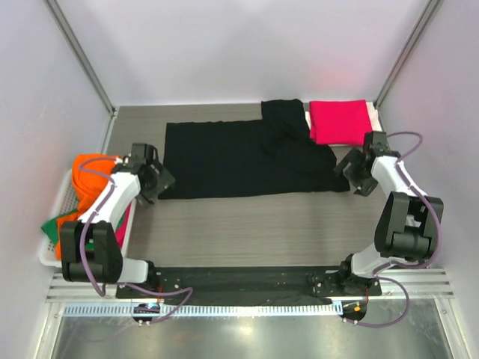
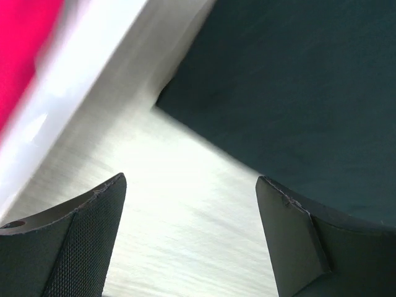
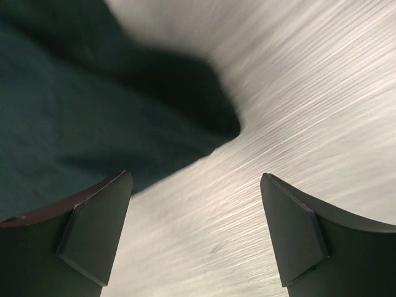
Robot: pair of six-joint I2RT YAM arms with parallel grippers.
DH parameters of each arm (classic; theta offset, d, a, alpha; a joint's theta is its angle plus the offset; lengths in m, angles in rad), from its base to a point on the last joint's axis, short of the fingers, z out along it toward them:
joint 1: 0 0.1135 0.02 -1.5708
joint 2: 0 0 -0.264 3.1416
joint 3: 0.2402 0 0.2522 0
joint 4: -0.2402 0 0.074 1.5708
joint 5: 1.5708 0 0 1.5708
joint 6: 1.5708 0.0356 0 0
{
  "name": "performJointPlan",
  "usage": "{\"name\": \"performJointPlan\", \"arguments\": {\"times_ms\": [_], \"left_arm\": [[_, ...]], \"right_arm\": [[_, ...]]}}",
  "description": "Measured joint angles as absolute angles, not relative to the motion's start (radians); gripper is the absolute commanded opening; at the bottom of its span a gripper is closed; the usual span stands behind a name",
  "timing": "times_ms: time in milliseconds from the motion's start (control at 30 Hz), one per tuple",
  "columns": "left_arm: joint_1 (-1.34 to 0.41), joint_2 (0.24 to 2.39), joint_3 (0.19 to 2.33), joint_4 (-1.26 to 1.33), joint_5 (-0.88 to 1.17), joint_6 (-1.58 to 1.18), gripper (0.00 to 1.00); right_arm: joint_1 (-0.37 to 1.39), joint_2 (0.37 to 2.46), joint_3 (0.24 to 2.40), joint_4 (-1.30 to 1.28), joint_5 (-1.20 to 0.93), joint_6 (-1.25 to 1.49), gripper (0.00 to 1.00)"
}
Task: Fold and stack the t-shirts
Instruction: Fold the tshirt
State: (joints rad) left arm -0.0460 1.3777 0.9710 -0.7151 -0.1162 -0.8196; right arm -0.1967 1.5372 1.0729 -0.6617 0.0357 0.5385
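**Top view.** Find black shirt (image 1: 239,161) lying flat mid-bench as a long band, one part doubled over at its far right end. Judge it partly folded, not yet a neat rectangle. Find crimson shirt (image 1: 340,121) folded on a white one at the far right corner of the bench (image 1: 247,224), just beside the black one's doubled part. See basket (image 1: 51,250) at the left edge holding orange shirt (image 1: 90,176), green shirt (image 1: 51,224) and pink shirt (image 1: 124,221), all bunched. Note left end effector (image 1: 159,179) at the black shirt's left edge and right end effector (image 1: 352,170) at its right edge.

Count six shirts: two folded, one in progress, three unfolded in the basket. Count one basket and two end effectors. Judge roughly a third done, with the stack at two shirts.

**Left wrist view.** See fingers (image 2: 74,241) well apart, gaping over bare bench with nothing between them. See black shirt corner just ahead, untouched. Note a pink blur past a white band at upper left. Judge it the pink shirt behind the basket's rim.

**Right wrist view.** See fingers (image 3: 93,235) well apart, likewise gaping and empty. See black shirt edge ahead and to the left, reaching behind one finger. Cannot tell whether it touches.
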Motion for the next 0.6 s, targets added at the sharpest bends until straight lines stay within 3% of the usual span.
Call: {"name": "performJointPlan", "arguments": {"times_ms": [133,367,600], "left_arm": [[-0.052,1.378,0.855,-0.669,-0.091,-0.835,0.86],[-0.06,1.413,0.843,-0.537,-0.084,-0.842,0.82],[-0.089,1.492,0.861,-0.449,-0.114,-0.862,0.77]], "right_arm": [[-0.183,1.555,0.966,-0.59,-0.072,0.555,0.86],[-0.186,1.609,0.947,-0.48,-0.134,0.564,0.74],[-0.187,1.628,0.947,-0.449,-0.124,0.551,0.42]]}}
